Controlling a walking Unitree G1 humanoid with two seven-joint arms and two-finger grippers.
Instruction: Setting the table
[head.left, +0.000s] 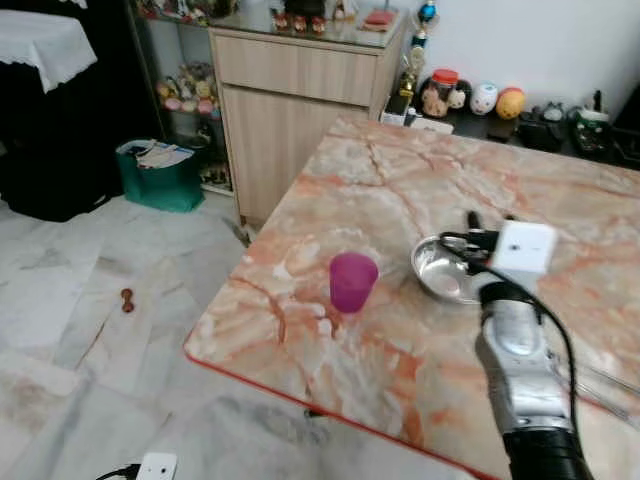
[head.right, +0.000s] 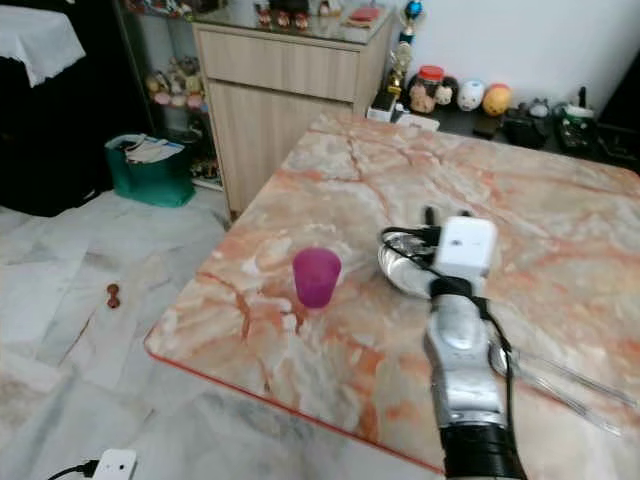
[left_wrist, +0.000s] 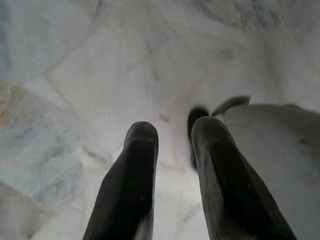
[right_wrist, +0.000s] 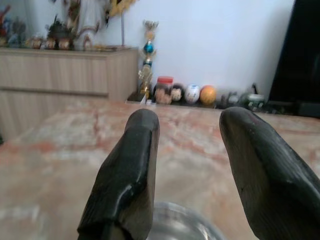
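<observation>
R gripper (right_wrist: 187, 165): fingers spread wide over your steel bowl (head.left: 447, 272), round, shiny. Magenta plastic cup (head.left: 353, 281) beside, on marble table (head.left: 400, 180). L gripper (left_wrist: 172, 170): narrow gap, above pale floor tiles (left_wrist: 75, 75).

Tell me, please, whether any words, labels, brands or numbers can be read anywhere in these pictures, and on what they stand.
None can be read.
The red-lidded jar on the low shelf: any label is too small and blurred to read.
The papers in the green bin: any print is too small to read.
</observation>
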